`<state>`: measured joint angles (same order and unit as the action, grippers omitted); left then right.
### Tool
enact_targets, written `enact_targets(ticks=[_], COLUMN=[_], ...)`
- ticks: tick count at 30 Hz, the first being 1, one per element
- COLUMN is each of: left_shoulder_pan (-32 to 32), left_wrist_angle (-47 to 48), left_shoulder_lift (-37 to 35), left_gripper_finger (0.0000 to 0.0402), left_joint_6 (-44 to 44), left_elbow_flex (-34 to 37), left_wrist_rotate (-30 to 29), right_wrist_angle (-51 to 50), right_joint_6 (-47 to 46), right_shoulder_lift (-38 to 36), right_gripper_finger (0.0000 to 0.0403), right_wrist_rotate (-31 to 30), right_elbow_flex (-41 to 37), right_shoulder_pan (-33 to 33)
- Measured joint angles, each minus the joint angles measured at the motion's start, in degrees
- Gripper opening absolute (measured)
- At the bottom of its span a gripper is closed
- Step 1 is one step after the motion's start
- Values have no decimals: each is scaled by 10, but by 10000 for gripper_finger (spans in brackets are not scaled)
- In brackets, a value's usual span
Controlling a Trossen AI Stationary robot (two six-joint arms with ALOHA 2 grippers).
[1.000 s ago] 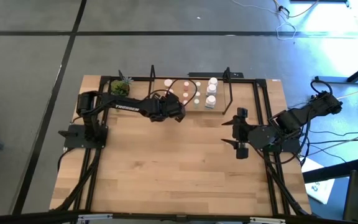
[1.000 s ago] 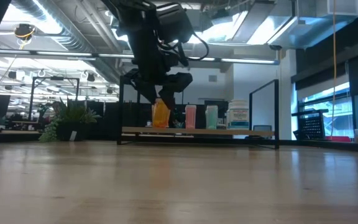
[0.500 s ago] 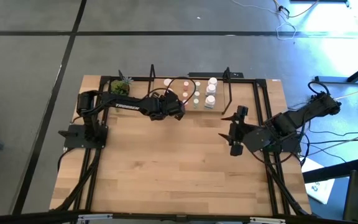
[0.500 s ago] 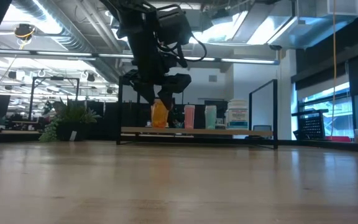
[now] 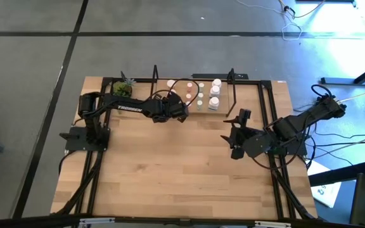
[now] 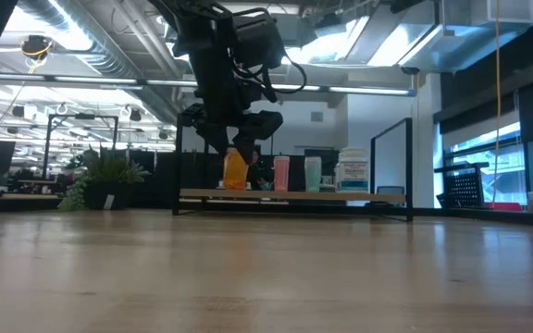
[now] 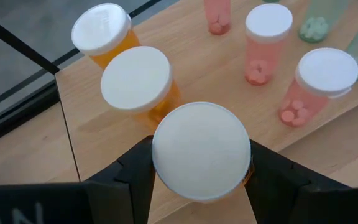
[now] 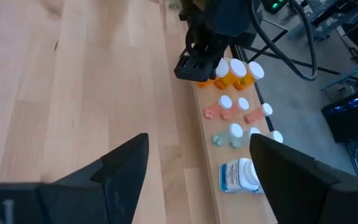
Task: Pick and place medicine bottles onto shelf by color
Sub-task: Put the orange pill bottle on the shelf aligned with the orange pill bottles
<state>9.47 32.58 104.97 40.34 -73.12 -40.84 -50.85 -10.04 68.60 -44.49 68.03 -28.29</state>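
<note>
The left gripper (image 7: 201, 180) is clamped on the white cap of an orange bottle (image 6: 236, 171), its fingers (image 7: 132, 177) pressed to either side, holding it at the shelf's (image 5: 225, 107) nine-o'clock end just beside two more orange bottles (image 7: 138, 84). The shelf sits at the table's twelve o'clock — it carries pink bottles (image 7: 266, 40), pale green ones (image 8: 234, 134) and three larger white bottles (image 8: 240, 175) towards its three-o'clock end. The right gripper (image 5: 234, 134) hangs with jaws wide and empty over the table at three o'clock — well apart from the shelf.

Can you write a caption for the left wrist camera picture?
Left gripper holds an orange bottle by its white cap, beside two more orange bottles on the shelf.
</note>
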Motion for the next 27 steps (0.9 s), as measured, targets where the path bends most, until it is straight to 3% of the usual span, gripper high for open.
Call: enact_targets(ticks=[8, 21, 27], left_shoulder_pan=[0, 0, 0], left_wrist_angle=[0, -1, -1], left_shoulder_lift=[0, 0, 0], left_gripper_finger=[190, 190, 190], left_joint_6=[1, 9, 15], left_elbow_flex=[0, 0, 0], left_wrist_rotate=[-1, -2, -2], right_wrist_angle=[2, 3, 3], right_joint_6=[0, 0, 0], right_shoulder_lift=[0, 0, 0], right_gripper_finger=[281, 281, 281], right_wrist_rotate=[31, 149, 174], right_elbow_flex=[0, 0, 0], right_shoulder_pan=[0, 0, 0])
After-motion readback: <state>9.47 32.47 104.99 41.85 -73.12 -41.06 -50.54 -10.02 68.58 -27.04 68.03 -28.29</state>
